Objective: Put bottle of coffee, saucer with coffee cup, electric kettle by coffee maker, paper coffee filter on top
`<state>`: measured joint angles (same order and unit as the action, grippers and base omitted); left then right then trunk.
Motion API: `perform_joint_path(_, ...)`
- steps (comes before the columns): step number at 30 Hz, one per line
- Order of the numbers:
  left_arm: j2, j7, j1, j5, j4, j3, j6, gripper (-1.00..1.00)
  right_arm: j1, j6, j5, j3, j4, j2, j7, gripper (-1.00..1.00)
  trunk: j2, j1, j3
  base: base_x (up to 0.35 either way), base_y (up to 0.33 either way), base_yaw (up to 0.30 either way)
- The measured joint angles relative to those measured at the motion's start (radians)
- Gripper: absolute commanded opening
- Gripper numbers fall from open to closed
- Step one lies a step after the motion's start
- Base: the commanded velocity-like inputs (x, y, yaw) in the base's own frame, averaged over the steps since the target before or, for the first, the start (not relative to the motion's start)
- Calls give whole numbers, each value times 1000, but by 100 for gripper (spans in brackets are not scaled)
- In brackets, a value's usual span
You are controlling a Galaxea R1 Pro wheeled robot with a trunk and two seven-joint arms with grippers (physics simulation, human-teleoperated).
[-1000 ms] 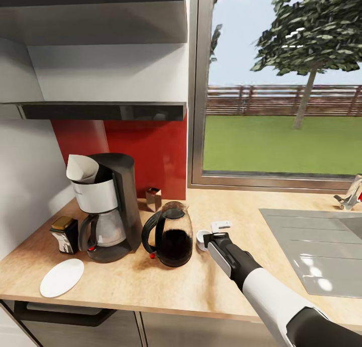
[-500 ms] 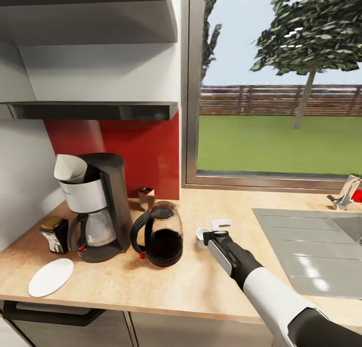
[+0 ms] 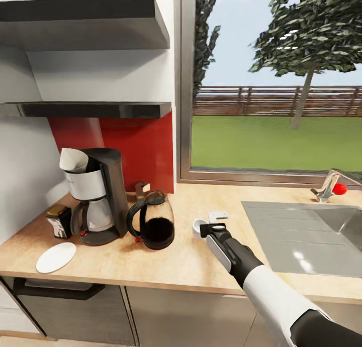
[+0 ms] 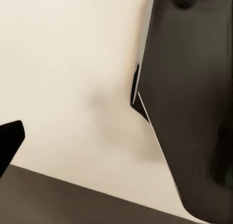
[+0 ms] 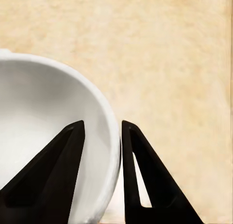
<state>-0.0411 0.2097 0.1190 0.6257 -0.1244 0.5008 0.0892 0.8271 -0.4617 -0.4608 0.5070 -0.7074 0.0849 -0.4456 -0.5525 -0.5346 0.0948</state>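
Since the earlier frames the head camera has shifted, so the whole counter scene sits differently in view and more of the sink shows; the right arm keeps its hold at the cup and nothing on the counter has changed place.

From the head view, the right gripper [image 3: 211,230] hangs over the kitchen countertop [image 3: 181,264] with the coffee cup [image 3: 199,228] at its fingertips. Just to the left of the gripper stands the electric kettle [image 3: 152,226], and beyond that the coffee maker [image 3: 98,196] with the paper coffee filter [image 3: 73,160] sitting in its top. Further left again, the bottle of coffee [image 3: 59,221] stands beside the machine, and the saucer [image 3: 56,257] lies flat near the counter's front edge, well apart from the gripper. A small silvery shaker [image 3: 141,190] stands behind the kettle against the red backsplash [image 3: 136,146]. The kitchen shelf [image 3: 90,109] runs above. To the right of the gripper lies the sink [image 3: 301,236] with its tap [image 3: 327,188].

The left wrist view shows a pale surface and a dark panel [image 4: 194,102]; whether the left gripper is apart or together cannot be told.

The right wrist view shows the two fingers [image 5: 145,175] clamped on the cup's white wall, one inside the bowl and one outside, above tan wood.
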Motion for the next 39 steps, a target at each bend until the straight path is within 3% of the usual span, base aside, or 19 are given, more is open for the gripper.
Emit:
perform_joint_path(5,3,0,0,0,0,0,31,100,0,0,1,3,-18,0,0,-100,0,0,-8,-338,52,0)
perform_joint_path(22,6,6,-1,0,-1,0,32,100,0,0,0,3,-20,1,0,-100,0,0,-20,-323,115,7)
perform_joint_path(39,8,7,-2,0,-1,0,33,100,0,0,-1,2,-20,4,0,-100,0,1,-24,-43,36,259)
